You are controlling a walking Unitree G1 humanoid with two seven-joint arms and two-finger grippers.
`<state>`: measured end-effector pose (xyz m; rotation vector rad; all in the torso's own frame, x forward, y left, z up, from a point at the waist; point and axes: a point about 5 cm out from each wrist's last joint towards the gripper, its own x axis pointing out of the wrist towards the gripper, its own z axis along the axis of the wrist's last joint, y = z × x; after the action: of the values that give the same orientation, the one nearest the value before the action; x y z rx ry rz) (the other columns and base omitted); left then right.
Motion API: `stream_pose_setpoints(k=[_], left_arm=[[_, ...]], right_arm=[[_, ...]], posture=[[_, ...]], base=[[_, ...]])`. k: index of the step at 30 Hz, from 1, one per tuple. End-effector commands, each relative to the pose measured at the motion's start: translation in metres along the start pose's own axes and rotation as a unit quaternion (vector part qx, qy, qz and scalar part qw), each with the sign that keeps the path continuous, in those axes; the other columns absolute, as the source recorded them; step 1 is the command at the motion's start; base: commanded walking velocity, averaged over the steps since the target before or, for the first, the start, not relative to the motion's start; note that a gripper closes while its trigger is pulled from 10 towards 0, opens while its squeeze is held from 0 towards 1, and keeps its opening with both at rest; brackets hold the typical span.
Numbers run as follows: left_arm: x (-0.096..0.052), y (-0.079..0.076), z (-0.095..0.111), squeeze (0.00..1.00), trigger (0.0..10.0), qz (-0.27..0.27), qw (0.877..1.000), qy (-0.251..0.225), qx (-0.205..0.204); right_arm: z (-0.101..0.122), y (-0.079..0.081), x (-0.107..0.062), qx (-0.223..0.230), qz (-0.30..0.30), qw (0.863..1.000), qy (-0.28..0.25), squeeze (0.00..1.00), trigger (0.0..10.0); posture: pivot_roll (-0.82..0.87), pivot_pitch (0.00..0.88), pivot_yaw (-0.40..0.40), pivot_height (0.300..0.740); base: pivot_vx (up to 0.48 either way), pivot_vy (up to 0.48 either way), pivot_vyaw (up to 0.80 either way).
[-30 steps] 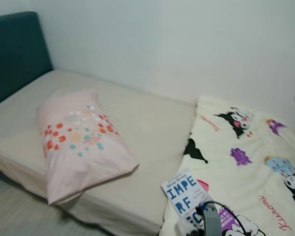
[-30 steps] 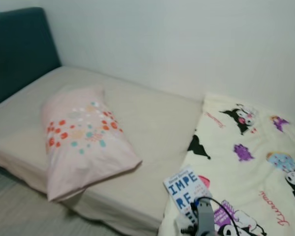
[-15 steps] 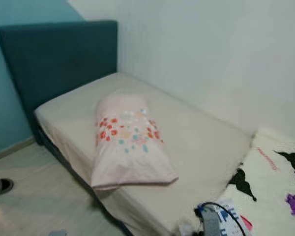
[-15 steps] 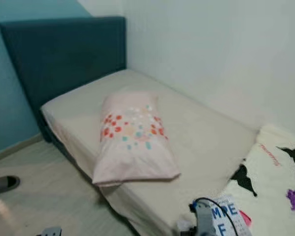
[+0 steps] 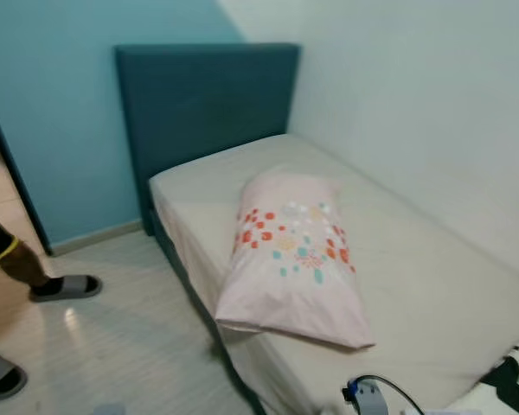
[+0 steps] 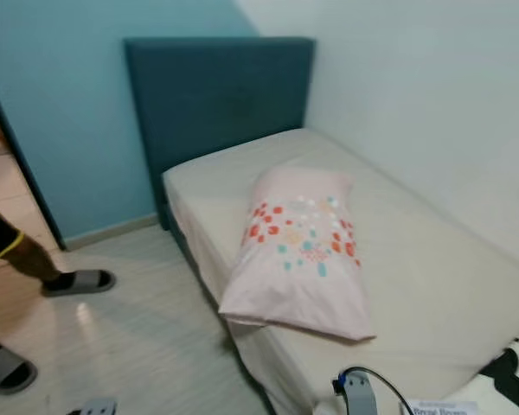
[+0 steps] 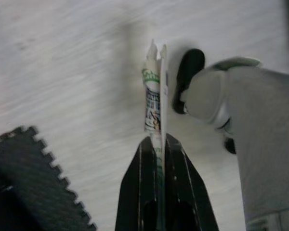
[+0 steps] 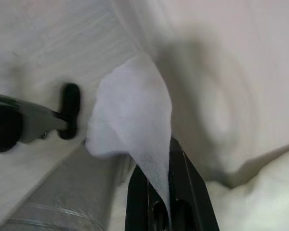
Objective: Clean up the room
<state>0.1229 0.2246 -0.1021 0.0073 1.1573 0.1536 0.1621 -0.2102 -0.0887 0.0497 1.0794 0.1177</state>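
**Both jaws clamped: left on a wrapper, right on a tissue**

Jaws on both arms were closed on items. Left gripper (image 7: 156, 144) pinched a thin, flat printed wrapper (image 7: 155, 96) edge-on between its black fingers (image 7: 135, 192); the wrapper stuck out past the fingertips. It carried green and dark print on white, but the print was too blurred to read. Behind it in the left wrist view: pale wood-grain floor (image 7: 62, 72), a dark toothed-edge mat (image 7: 24, 163) and a grey robot leg and foot (image 7: 250, 125).

Right gripper (image 8: 168, 159) was shut on a white tissue (image 8: 130, 115), which bulged out beyond the fingertips in a loose fold. Background in that view was blurred pale bedding.

Head cameras looked down at a single bed (image 5: 432, 285) with a beige sheet, set into the corner of the room against a dark teal headboard (image 5: 208, 104). The wall behind the headboard was light blue, the side wall white. A pink pillow (image 5: 294, 251) with red, teal and white dots lay on the mattress, its near end overhanging the bed edge. A cartoon-print blanket (image 6: 510, 372) was just visible at the frame's lower right corner, with the edge of a book (image 6: 441, 406) beside it; its cover text was not legible.

A person's legs stood on the floor at far left, wearing grey slide sandals (image 5: 65, 287).
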Motion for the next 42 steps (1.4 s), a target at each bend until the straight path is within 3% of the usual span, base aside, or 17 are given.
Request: stream_pose_setpoints(k=[1,31,42], left_arm=[[0.0004,-0.0127,-0.0055,0.0,10.0,-0.025,1.0,0.012,0.005],[0.0003,-0.0139,-0.006,0.0,10.0,-0.027,1.0,0.009,-0.005],[0.0002,-0.0147,-0.0053,0.0,10.0,-0.036,0.999,0.002,-0.014]], right_arm=[[0.0002,0.0017,0.0005,-0.009,0.002,1.0,0.001,0.0,10.0],[0.001,0.0056,0.0017,-0.024,0.007,1.0,0.001,0.0,10.0],[0.0002,0.0068,0.0017,-0.056,0.016,0.998,0.007,0.0,10.0]], posture=[[0.05,0.0,-0.143,0.739],[0.05,0.0,-0.14,0.739],[0.05,0.0,-0.141,0.739]], base=[[0.0,0.0,0.76],[0.0,0.0,0.76],[0.168,0.0,0.76]])
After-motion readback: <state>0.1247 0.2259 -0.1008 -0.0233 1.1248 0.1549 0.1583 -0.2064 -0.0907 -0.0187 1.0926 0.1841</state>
